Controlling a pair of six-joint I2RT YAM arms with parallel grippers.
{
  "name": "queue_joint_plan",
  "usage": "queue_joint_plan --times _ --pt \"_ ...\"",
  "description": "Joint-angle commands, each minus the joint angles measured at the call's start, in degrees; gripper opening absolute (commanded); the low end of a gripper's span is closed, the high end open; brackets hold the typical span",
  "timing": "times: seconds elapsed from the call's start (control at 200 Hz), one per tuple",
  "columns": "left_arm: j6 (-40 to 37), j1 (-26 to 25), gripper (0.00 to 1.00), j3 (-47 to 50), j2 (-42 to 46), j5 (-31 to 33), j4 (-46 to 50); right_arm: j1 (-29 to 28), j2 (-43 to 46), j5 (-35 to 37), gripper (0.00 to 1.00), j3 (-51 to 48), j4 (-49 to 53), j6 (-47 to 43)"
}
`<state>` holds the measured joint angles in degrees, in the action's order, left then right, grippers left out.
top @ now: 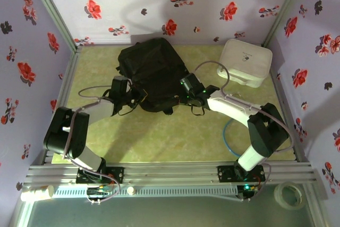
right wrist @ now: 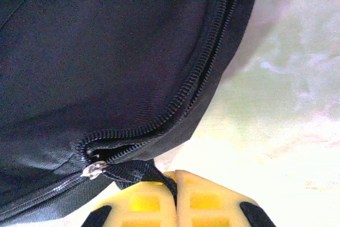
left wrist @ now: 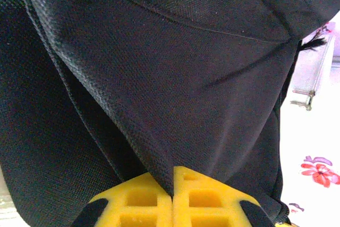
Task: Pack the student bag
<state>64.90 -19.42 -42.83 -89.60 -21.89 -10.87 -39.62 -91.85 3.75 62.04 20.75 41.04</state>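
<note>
The bag lies toward the rear of the table, between both arms; a white case lies to its right, apart. Left gripper, arm bent inward, pinches a fold of bag fabric. Right gripper, arm likewise bent, clamps the zipper tab.

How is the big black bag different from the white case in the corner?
The student bag is black; the white case is white. The student bag is much bigger than the white case. The student bag looks soft and crumpled, the white case smooth with rounded corners. The left claw and right claw each pinch the student bag; neither holds the white case. Both lie on the green table.
</note>
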Motion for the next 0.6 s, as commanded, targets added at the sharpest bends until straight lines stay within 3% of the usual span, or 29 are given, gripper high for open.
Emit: queue_joint_plan --times 0.0,0.2,0.365,0.465,0.595 --pt "-4.11 3.98 0.00 -1.87 -0.12 4.62 5.16 -0.78 3.18 4.17 0.00 -0.03 1.00 -3.47" --pt "-3.78 3.32 0.00 -3.40 -1.79 1.89 3.06 -7.88 2.95 -5.50 0.00 2.61 -3.16 -9.05" --pt "-3.19 2.20 0.00 -3.42 -2.51 0.89 1.69 -9.80 -1.10 -11.28 0.00 4.10 -5.11 -7.92" --pt "-3.79 2.45 0.00 -3.32 -2.29 1.33 2.41 -9.77 -0.98 -8.64 0.00 4.07 -4.99 -7.31" --pt "-5.16 3.35 0.00 -3.32 -1.85 2.93 4.66 -7.47 1.49 1.64 0.00 3.41 -0.50 -5.30"
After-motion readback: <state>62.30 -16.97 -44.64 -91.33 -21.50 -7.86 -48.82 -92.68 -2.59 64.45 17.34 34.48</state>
